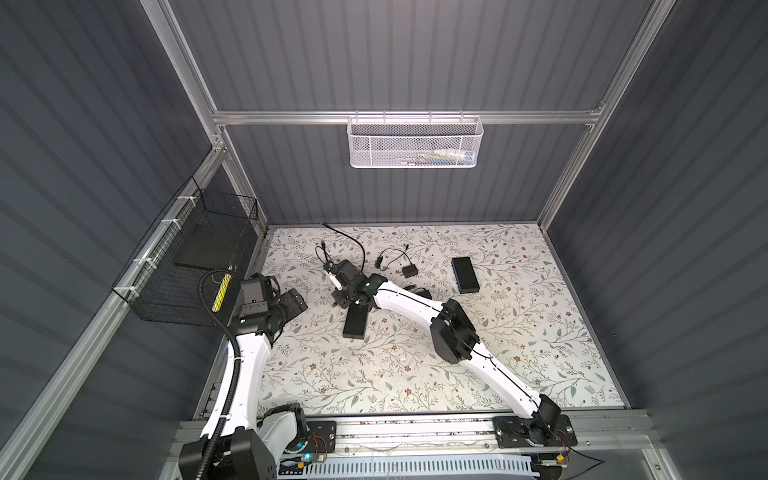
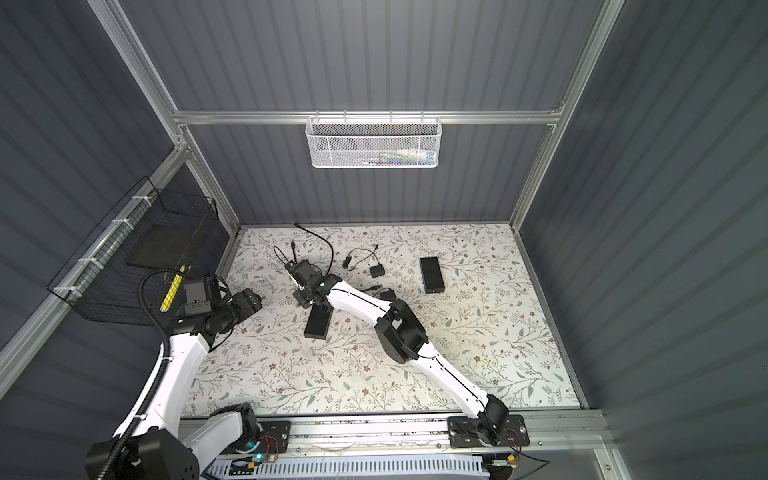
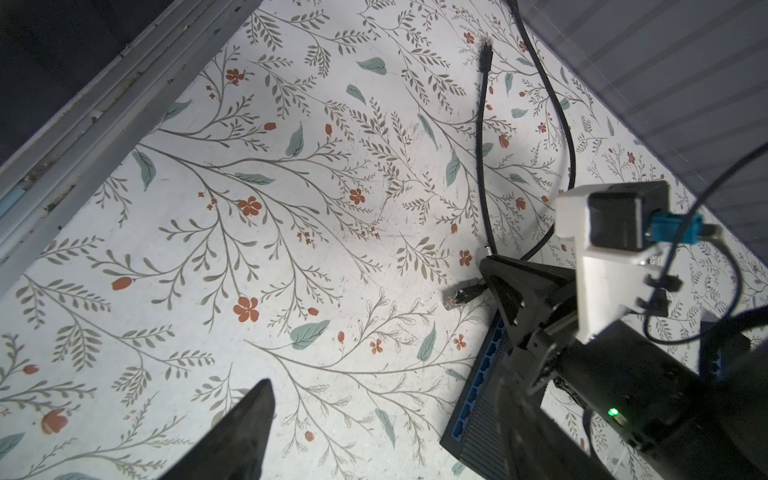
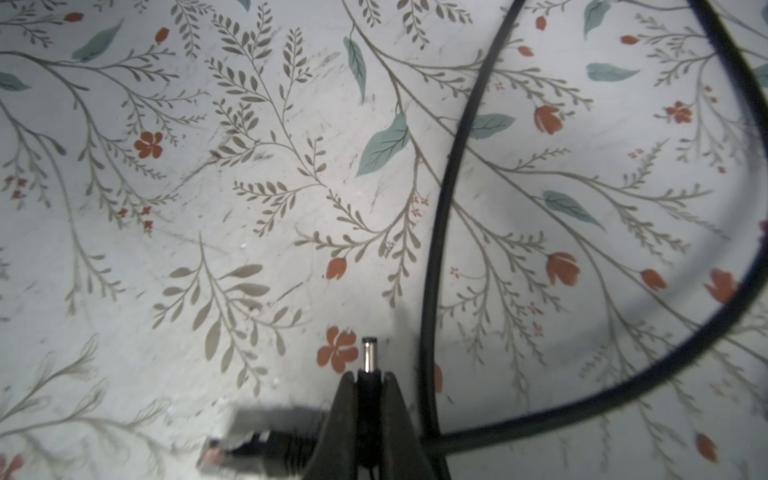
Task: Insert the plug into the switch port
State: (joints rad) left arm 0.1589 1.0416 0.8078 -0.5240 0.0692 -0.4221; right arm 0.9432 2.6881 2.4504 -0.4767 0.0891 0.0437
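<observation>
Two claws show over the floral desk (image 1: 519,353), and only one holds anything. The right claw (image 4: 368,376) is clamped on the plug (image 4: 367,355), a small black barrel whose metal tip pokes out past the fingertips above the desk. Its black cable (image 4: 440,232) curls away in a wide loop. In both top views this claw sits at the far left of the desk, just past the far end of the switch (image 1: 355,324), a flat black box lying partly under the right arm's wrist. The left wrist view shows the switch's row of blue ports (image 3: 473,395) facing away from the claw. The plug is clear of the ports. A clear-tipped network connector (image 3: 459,297) lies on the desk just beside the right claw. The left claw (image 1: 300,305) hangs spread apart and empty near the desk's left edge, well apart from the switch. A second black box (image 1: 465,274) rests farther right.
</observation>
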